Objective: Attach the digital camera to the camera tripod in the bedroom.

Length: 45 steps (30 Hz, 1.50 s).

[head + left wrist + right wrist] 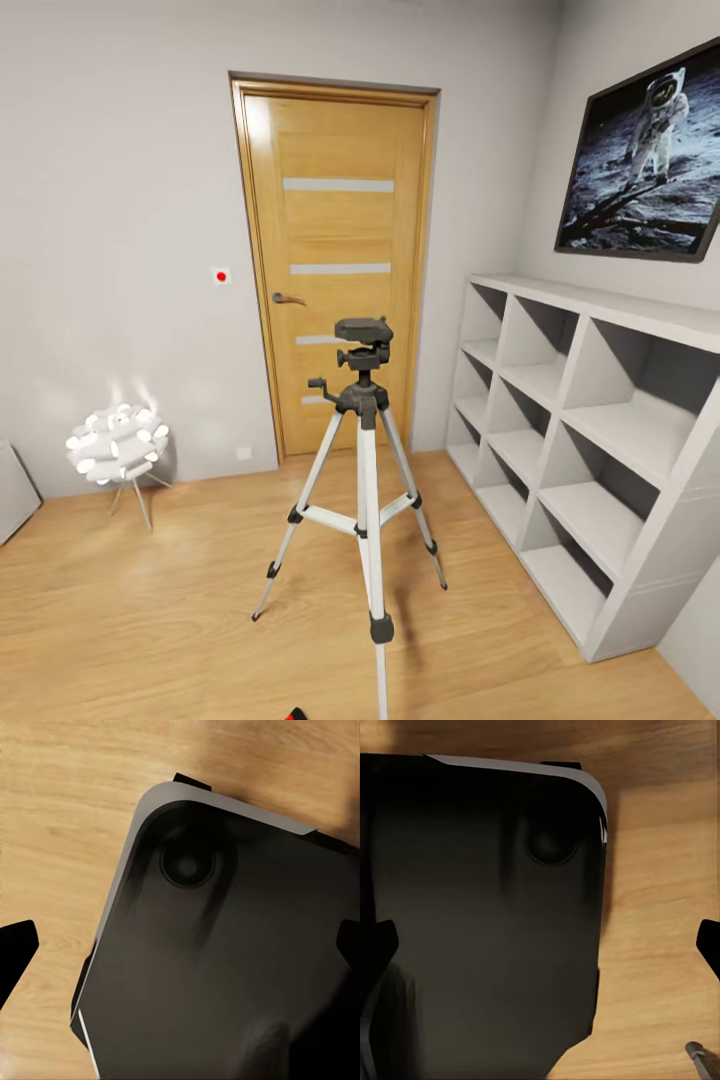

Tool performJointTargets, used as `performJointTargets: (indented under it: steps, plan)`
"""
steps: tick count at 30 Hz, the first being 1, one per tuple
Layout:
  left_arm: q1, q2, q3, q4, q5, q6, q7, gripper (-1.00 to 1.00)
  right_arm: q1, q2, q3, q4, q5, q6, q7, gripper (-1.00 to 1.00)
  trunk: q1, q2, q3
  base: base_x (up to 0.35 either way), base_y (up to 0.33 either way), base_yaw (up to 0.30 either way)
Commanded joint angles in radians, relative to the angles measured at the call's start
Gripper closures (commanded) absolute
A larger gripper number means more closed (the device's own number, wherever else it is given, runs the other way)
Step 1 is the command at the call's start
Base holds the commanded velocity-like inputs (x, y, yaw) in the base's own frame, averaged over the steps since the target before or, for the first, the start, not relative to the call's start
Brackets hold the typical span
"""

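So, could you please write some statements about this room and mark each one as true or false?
1. The camera tripod stands upright on the wood floor, in front of the door. True.
2. A camera is mounted on the tripod's head. False: the head is bare on top.
3. The door is open. False: it is shut in its frame.
4. A lit white ball lamp stands on the floor, left of the tripod. True.
5. The white shelf unit on the right is full of books. False: its compartments are empty.
6. A picture of an astronaut hangs above the shelf unit. True.
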Motion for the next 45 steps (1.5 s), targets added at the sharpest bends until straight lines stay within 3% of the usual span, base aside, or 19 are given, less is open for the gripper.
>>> performJointTargets:
  steps: [1,45]
  plan:
    - [0.000,0.000,0.000,-0.001,0.003,-0.002,0.000,-1.00,0.000,-0.001,-0.003,0.000,0.005,-0.003,0.000,-1.00,-0.004,0.007,0.003,0.000,0.000,0.000]
    - [0.000,-0.001,0.001,-0.001,0.003,-0.001,0.001,-1.00,0.000,-0.002,-0.005,0.000,0.003,-0.004,-0.004,-1.00,-0.173,0.315,0.140,0.000,0.000,0.000]
